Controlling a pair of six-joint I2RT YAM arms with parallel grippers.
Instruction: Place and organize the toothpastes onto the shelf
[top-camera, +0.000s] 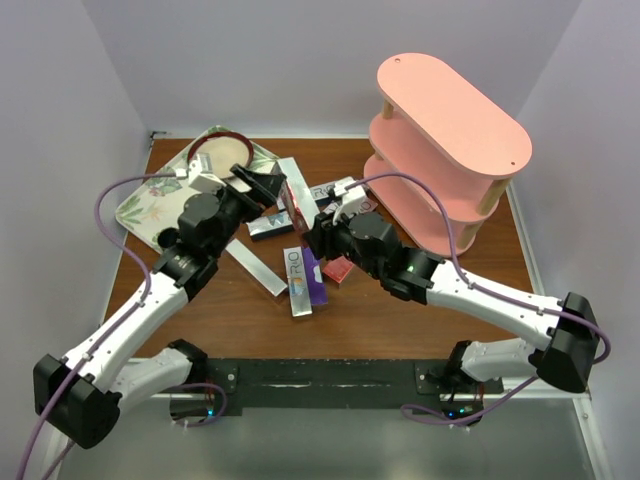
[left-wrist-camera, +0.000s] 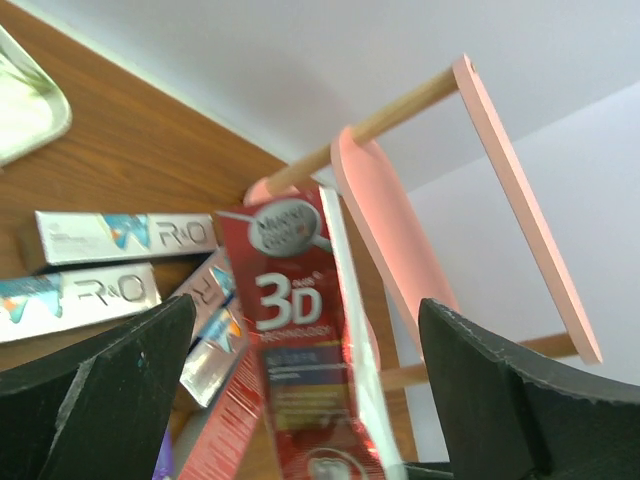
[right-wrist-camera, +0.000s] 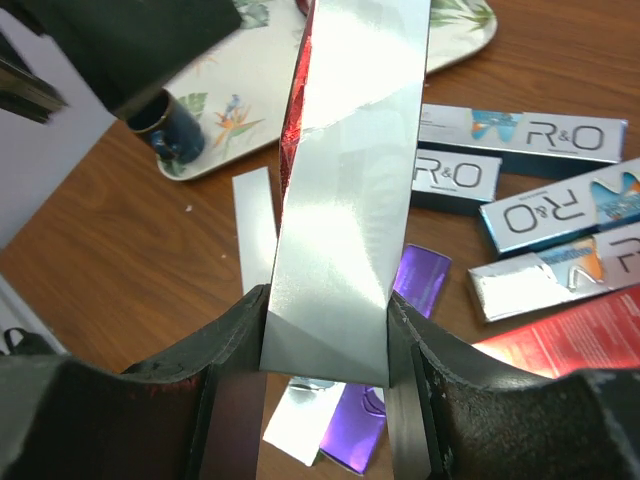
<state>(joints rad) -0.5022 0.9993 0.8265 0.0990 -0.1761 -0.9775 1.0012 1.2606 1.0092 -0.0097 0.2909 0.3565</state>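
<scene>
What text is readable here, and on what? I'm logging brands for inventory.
"3D": on the red toothpaste box.
"R&O": on the upper silver box.
"R&O": on the lower silver box.
"R&O": on the blue box.
The round logo and small print on the red toothpaste box are too blurred to read.

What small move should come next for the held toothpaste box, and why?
Probably the right gripper should carry the red toothpaste box toward the shelf: it clamps the box, while the left gripper stands open around it, not touching.
</scene>
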